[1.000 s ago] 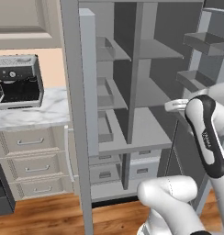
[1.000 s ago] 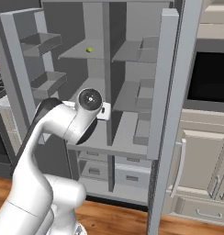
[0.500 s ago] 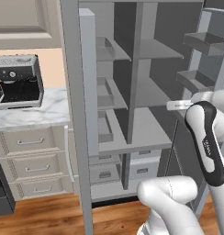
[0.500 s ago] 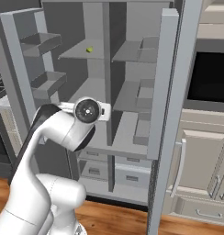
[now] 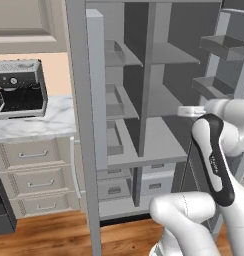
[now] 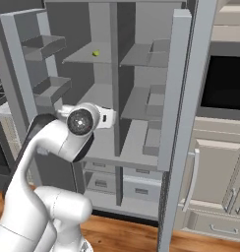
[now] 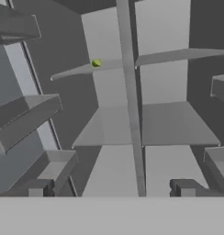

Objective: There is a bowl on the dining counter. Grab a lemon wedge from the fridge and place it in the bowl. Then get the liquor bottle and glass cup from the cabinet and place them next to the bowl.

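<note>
1. Presently, the fridge (image 6: pixel 117 98) is seen with both doors open.
2. Lemon wedge (image 7: pixel 96 63) is noted at 11 o'clock on an upper shelf.
3. Gripper (image 7: pixel 112 195) is recorded fully spread, nothing held.

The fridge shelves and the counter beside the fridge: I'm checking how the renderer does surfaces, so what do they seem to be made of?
The fridge shelves look like matte grey plastic or painted metal: flat, uniform colour with no gloss or grain, so it stays open. The counter top looks like polished marble: white with grey veins. The drawers under it look like cream-painted wood with metal handles.
</note>
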Controlling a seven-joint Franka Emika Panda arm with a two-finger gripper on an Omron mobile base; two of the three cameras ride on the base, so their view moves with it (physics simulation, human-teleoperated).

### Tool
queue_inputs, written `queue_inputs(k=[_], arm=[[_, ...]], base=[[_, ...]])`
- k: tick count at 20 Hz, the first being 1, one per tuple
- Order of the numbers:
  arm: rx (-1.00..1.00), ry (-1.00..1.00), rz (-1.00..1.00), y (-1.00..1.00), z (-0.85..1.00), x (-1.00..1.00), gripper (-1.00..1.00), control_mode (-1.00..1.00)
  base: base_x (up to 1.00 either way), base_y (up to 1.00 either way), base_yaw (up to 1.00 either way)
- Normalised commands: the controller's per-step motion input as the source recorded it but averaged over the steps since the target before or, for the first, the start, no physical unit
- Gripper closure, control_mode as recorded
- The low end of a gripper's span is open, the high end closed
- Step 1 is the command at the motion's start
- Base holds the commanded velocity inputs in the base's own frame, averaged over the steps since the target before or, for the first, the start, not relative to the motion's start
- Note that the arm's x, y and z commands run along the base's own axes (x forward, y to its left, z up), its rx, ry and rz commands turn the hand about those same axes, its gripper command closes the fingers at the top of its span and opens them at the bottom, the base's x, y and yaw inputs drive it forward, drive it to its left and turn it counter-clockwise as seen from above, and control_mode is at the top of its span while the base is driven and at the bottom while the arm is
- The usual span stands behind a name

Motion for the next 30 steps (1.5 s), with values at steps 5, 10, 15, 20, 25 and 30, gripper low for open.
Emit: queue_inputs(k=[5, 10, 15, 20, 25, 30], arm=[[0.00, 0.00, 0.00, 0.00, 0.00, 0.00, -1.00, 1.00], [0.00, 0.00, 0.00, 0.00, 0.00, 0.00, -1.00, 1.00], [0.00, 0.00, 0.00, 0.00, 0.00, 0.00, -1.00, 1.00], [0.00, 0.00, 0.00, 0.00, 0.00, 0.00, -1.00, 1.00], [0.00, 0.00, 0.00, 0.00, 0.00, 0.00, -1.00, 1.00], [0.00, 0.00, 0.00, 0.00, 0.00, 0.00, -1.00, 1.00]], base=[[0.45, 0.02, -0.01], [0.56, 0.00, -0.01], [0.70, 0.00, -0.01], [0.70, -0.05, -0.01], [0.68, -0.08, 0.00], [0.68, -0.09, -0.01]])
